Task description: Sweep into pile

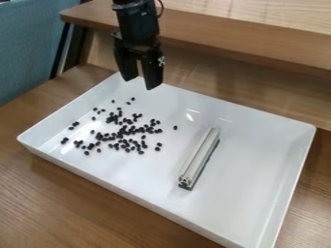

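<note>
In front of you, a brown wood-grain table (58, 198) spans the lower frame. Across the top you have a wooden ledge (252, 38), its upper face paler than its front edge, with a wooden panel (219, 85) below. At your upper left, a blue-grey textured surface (26, 48) stands beside a slanting dark upright (75, 48).

Beans (122, 130), seemingly, left of bar (200, 154); both in tray (252, 160)

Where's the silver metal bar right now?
In the camera view, the silver slotted metal bar lies inside the white rectangular tray, right of the scattered small black beans.
</note>
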You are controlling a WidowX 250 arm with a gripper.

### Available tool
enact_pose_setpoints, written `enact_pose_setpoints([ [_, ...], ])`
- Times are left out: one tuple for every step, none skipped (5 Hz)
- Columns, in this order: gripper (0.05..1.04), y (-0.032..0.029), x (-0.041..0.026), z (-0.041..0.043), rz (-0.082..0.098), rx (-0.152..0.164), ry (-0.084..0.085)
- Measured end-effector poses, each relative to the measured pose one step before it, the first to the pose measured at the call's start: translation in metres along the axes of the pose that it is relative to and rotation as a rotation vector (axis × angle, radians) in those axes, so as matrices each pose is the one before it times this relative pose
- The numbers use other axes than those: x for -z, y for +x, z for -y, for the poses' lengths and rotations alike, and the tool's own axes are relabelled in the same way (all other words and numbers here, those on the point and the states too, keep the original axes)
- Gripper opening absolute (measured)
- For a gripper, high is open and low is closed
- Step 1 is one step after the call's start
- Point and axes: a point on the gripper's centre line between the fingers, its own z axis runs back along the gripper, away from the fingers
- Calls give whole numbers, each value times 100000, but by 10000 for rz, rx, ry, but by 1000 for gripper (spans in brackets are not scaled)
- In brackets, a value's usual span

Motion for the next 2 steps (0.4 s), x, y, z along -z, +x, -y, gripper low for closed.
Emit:
enact_pose_setpoints([
  [999,-282,1417,-15,-314,-86,-187],
  [999,88,2066,2545,-183,241,-463],
])
